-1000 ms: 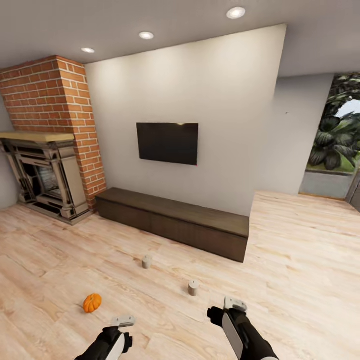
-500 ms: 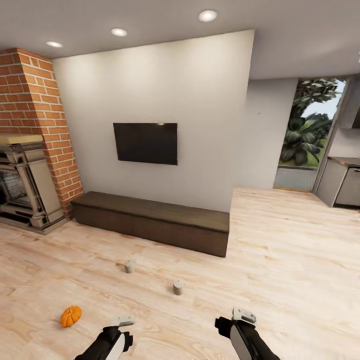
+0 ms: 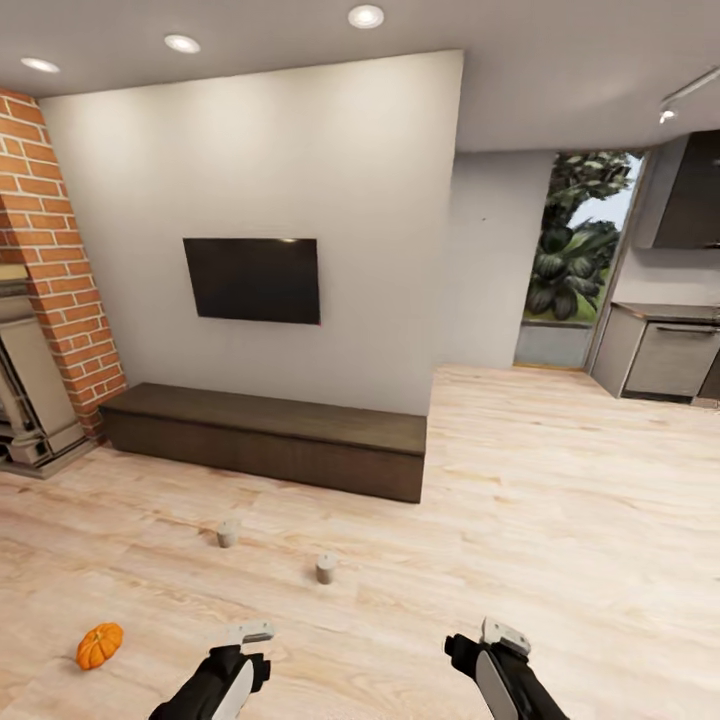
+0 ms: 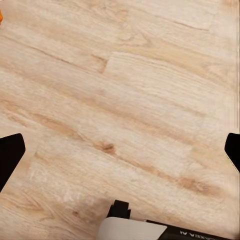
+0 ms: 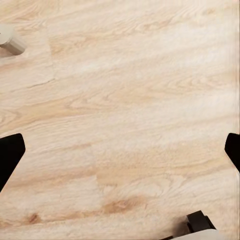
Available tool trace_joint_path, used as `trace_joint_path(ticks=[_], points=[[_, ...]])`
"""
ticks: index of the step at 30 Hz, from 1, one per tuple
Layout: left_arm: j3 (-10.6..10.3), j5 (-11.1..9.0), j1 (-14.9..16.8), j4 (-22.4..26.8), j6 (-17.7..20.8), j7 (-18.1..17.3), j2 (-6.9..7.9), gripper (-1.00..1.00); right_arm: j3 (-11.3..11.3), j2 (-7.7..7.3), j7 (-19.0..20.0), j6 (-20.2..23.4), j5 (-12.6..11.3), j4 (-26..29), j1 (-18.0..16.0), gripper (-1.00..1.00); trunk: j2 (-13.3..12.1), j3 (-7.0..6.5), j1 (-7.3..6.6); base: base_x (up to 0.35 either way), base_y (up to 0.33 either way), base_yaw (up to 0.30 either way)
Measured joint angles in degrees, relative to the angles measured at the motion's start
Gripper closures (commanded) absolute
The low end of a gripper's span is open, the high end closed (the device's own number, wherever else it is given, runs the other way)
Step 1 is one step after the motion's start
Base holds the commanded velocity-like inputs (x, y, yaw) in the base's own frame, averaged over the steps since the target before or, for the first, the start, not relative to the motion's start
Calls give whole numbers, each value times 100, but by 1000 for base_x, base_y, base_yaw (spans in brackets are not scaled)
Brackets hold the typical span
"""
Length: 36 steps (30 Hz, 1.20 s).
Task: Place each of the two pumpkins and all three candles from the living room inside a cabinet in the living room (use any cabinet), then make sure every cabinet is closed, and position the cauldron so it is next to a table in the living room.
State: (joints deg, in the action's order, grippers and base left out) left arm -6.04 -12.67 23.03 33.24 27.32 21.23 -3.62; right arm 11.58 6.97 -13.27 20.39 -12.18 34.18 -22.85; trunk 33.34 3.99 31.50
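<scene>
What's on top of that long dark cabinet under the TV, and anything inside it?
The cabinet has a bare top; the TV hangs on the wall above. Its fronts look shut, so its inside is hidden.
</scene>
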Motion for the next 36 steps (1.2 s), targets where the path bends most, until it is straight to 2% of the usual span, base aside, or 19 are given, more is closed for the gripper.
trace_joint_path(ticks=[8,15,20,32,36], points=[[-8,1,0,7,-5,4,-9,-100,2,-10,0,-91,7,-111,0,-100,0,54,0,0,-302,-65],[-13,1,0,7,-8,4,-15,-100,2,-14,-9,-514,36,-595,0,-100,1,59,0,0,-304,-5],[-19,1,0,7,-8,4,-16,-100,0,-12,-9,-581,46,-691,0,-100,1,59,0,0,-299,0],[-20,1,0,23,-6,-2,-16,-100,2,-10,-27,-608,17,-703,0,-100,1,59,0,0,-84,0],[-58,6,0,24,-5,0,-34,-100,14,-11,-16,-600,15,-702,0,-100,1,59,0,0,-245,0]])
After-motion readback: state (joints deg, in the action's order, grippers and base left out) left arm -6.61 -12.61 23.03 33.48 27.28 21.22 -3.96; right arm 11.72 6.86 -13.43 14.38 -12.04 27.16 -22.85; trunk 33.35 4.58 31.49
